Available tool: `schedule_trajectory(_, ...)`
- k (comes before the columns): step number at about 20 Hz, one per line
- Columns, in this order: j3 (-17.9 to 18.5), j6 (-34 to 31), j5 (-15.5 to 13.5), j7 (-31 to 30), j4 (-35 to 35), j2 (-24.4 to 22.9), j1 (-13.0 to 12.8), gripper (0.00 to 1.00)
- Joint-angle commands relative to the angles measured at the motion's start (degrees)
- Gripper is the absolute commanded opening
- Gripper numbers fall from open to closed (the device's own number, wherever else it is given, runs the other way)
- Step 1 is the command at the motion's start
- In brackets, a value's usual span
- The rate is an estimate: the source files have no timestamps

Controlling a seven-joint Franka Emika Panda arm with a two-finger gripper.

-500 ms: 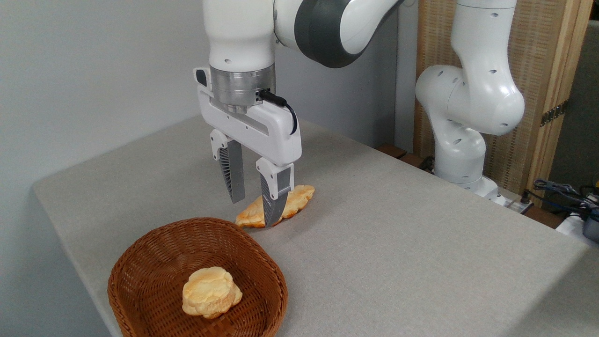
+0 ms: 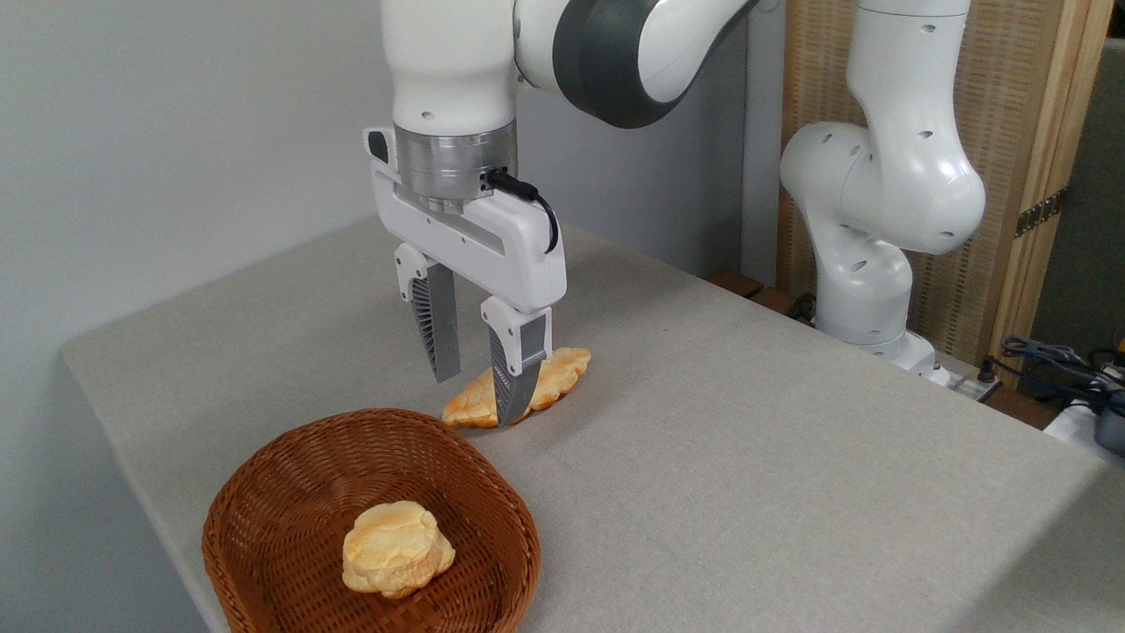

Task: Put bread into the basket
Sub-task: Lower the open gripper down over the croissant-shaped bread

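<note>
The long golden-yellow bread [image 2: 554, 380] lies flat on the grey table, just beyond the far rim of the reddish-brown wicker basket [image 2: 290, 475]. My gripper [image 2: 479, 397] hangs straight down over the bread's left half, open. One grey finger [image 2: 514, 387] stands in front of the bread and hides its middle. The other finger [image 2: 439, 338] is behind and left of it. Whether the fingertips touch the table or the bread I cannot tell.
A round pale-yellow bun [image 2: 395, 547] rests inside the basket. The table's left edge [image 2: 105, 422] runs close to the basket. The arm's white base [image 2: 866, 290] stands at the table's far right, with cables [image 2: 1055, 360] beyond it.
</note>
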Motion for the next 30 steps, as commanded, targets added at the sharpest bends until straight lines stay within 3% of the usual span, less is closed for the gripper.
schedule_trajectory(1,0.52,-0.88,-0.98,-0.28,0.12,-0.29,-0.29,1.0)
schedule_trajectory(18,-0.18,-1.31,-0.89,-0.27,-1.72,-0.55,-1.25,1.0)
schedule_trajectory(24,-0.18,-1.23,-0.89,-0.54,-8.92,-3.8,-7.31,1.0)
schedule_trajectory(30,-0.18,0.35,-0.98,-0.63,-10.95,-2.57,-10.74,1.0)
